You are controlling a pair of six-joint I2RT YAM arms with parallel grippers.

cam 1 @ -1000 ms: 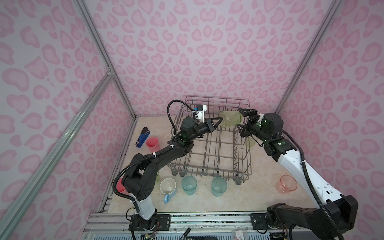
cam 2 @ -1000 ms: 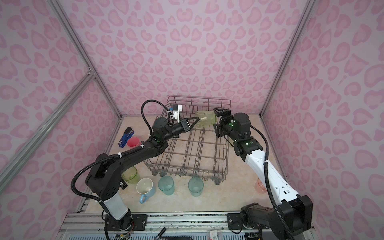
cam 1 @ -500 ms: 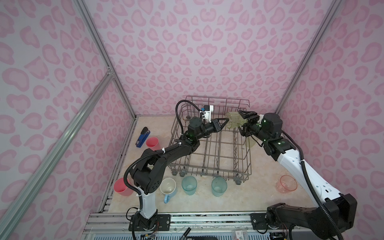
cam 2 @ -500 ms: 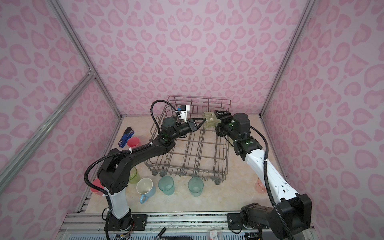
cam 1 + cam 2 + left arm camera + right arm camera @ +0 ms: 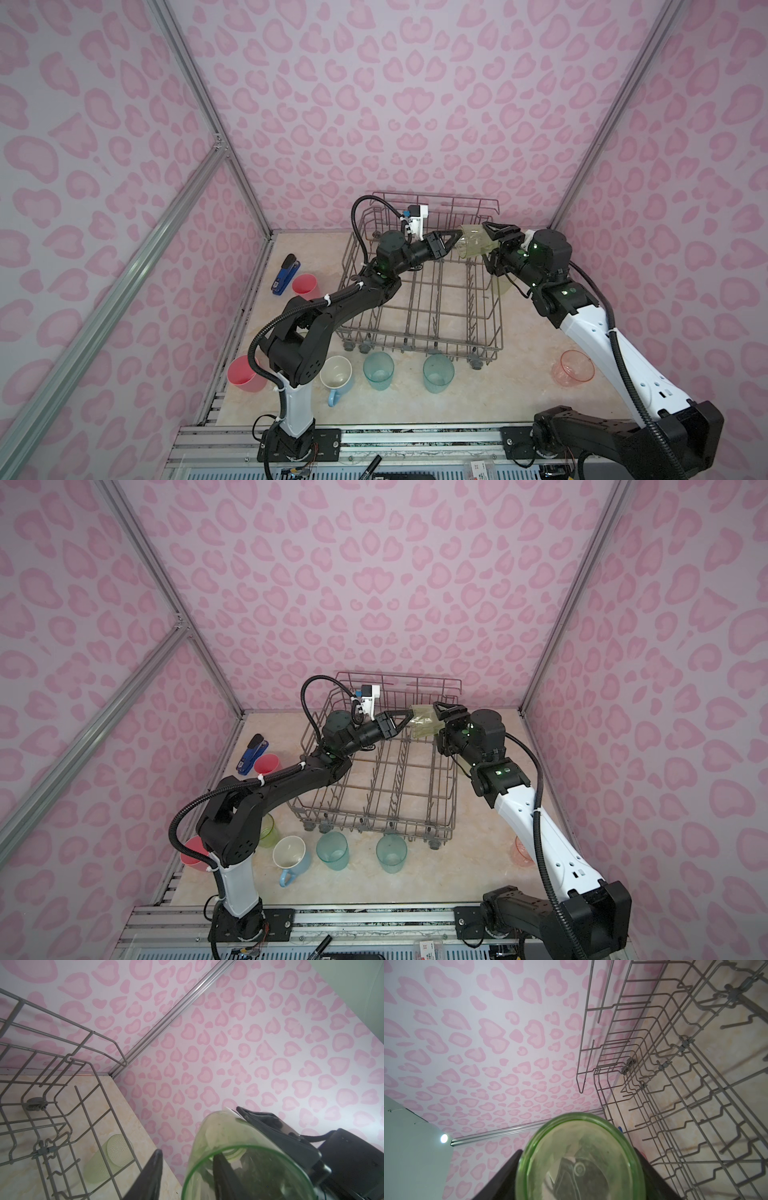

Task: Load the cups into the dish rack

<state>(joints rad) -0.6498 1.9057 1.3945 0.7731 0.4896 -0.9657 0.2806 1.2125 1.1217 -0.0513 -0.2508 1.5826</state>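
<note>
Left wrist view: your left gripper is partway open. One finger is inside the mouth of the yellow-green tumbler and the other is outside, clear of the rim. Right wrist view: your right gripper is clamped across that tumbler's base end. In both top views the tumbler is held sideways in the air over the far right corner of the dish rack. On the table in front of the rack stand a light-blue mug and two teal tumblers. A salmon tumbler stands well off to the right.
</note>
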